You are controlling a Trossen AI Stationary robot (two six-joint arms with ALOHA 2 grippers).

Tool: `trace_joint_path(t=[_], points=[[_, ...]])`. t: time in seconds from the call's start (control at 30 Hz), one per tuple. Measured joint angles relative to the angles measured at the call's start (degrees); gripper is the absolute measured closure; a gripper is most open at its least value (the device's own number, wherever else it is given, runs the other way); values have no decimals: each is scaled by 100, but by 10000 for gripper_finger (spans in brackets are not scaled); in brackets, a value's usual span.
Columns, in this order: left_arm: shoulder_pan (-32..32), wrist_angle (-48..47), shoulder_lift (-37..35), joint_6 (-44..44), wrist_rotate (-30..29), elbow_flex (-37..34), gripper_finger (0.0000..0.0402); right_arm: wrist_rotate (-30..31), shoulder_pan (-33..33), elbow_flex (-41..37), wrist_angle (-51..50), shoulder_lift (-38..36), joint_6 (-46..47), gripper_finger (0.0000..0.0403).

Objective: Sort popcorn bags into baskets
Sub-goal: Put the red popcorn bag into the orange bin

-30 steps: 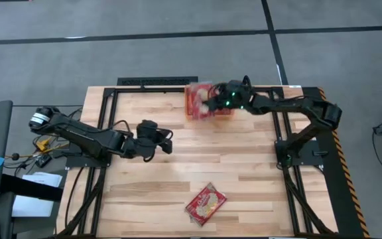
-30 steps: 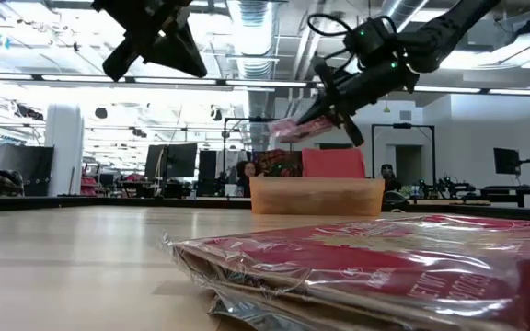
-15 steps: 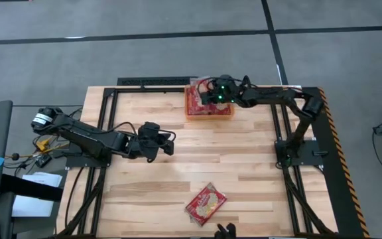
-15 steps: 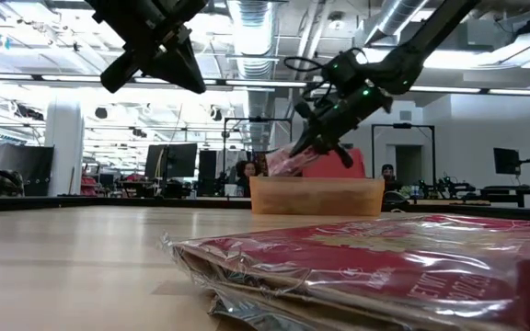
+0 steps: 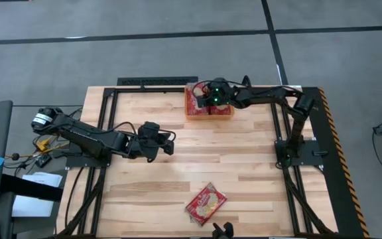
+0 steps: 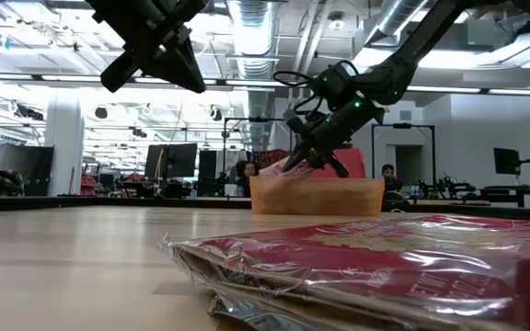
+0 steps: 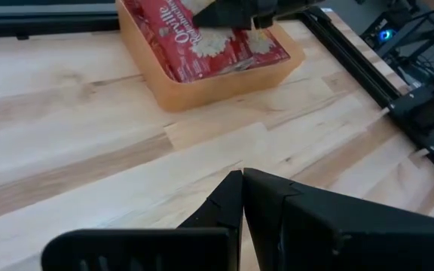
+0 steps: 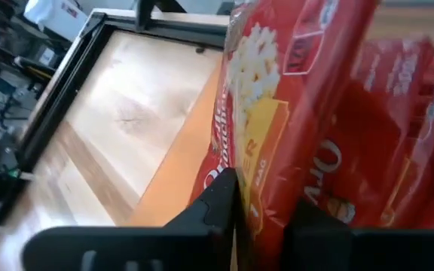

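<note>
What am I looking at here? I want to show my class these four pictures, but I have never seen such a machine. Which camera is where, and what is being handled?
It is a two-armed robot at a wooden table. One picture looks straight down from above, one looks level across the tabletop, and two come from cameras on the arms' wrists.

The right gripper is over the orange basket at the far edge, lowering a red popcorn bag into it. The bag is between its fingers, which are starting to part. More red bags already lie inside.

The left gripper waits shut above the middle of the table, holding nothing.

A small stack of popcorn bags lies near the front edge, filling the foreground of the level view.
</note>
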Motion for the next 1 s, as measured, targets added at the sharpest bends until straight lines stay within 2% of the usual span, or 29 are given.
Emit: trace_joint_path(t=[0.23,0.37,0.47,0.6,0.73,0.83,1.0], points=[[0,-8,0,102,-31,0,401,-24,-66,185,-237,-33,-290,259],[0,-55,0,101,-11,0,401,-13,-113,348,-684,-33,-442,209],[0,-96,0,100,54,0,401,-17,-192,638,-1326,-33,-746,189],[0,-135,0,100,75,2,401,16,-212,1013,-2454,-33,-1426,187],[0,-272,0,96,274,2,401,155,-108,1276,-3160,-54,-1978,203],[0,-364,0,100,330,2,401,468,-26,1299,-3301,-148,-2188,220],[0,-394,0,69,333,2,401,574,37,1300,-3329,-335,-2379,243]])
